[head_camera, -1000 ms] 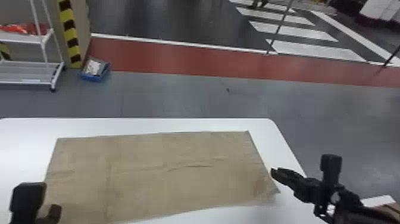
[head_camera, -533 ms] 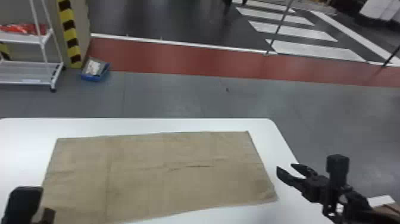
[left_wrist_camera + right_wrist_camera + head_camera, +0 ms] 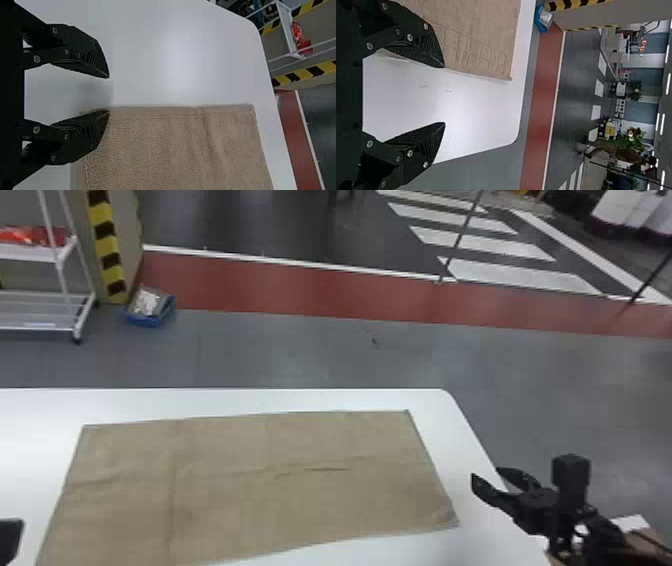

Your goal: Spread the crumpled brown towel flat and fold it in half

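so the brown towel (image 3: pixel 260 490) was lying spread out on the white table (image 3: pixel 350 397), pretty flat, and the head view got the layout: a short dark crease (image 3: pixel 327 469) right of the middle and a long faint one running near to far on the left part. left gripper (image 3: pixel 10 540) was at the near left, right gripper (image 3: pixel 486 476) just off the towel's right side, fingers apart. the left wrist view gave me the near left corner and the hem (image 3: pixel 158 111) along the left edge, plus that gripper's fingers (image 3: pixel 85 136) wide apart, one over the corner, the other over tabletop. couldn't tell if it touched cloth. the right wrist view had a blocky woven pattern (image 3: pixel 472 51) by the far right corner, and one open finger overlapped the towel's right edge there, touching or not, no clue.
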`<state>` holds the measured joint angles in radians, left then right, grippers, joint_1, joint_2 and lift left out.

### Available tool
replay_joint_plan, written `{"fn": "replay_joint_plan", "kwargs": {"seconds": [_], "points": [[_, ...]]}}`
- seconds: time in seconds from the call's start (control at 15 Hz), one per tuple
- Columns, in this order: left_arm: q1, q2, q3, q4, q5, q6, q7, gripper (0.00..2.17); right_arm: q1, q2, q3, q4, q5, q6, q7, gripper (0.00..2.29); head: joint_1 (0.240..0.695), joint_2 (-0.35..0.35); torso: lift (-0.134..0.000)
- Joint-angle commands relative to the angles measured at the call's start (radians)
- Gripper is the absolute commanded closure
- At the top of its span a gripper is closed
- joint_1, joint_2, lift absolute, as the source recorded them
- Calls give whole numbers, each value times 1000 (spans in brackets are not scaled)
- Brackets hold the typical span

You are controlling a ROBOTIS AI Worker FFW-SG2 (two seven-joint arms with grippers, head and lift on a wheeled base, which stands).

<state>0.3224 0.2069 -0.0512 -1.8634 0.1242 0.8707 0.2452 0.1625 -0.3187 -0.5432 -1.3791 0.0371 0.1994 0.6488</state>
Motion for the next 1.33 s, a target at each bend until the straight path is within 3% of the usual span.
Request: {"fn": "replay_joint_plan", "kwargs": {"seconds": [0.0,0.27,0.53,0.93,1.27], "points": [[-2,0,11,-2,35,15,-7,576,-4,6,6,0,4,6,-1,448,695,-298,0],[-6,-1,50,-14,118,25,-33,502,-14,10,12,0,24,18,-3,448,695,-300,0],[3,-11,63,-53,121,-9,-33,502,-18,13,31,8,41,21,-9,448,695,-292,0],[10,-11,67,-109,161,187,-21,518,-26,12,32,22,41,18,-9,448,695,-296,0],[3,-12,63,-99,186,190,-29,518,-26,12,32,31,41,12,-9,448,695,-321,0]]}}
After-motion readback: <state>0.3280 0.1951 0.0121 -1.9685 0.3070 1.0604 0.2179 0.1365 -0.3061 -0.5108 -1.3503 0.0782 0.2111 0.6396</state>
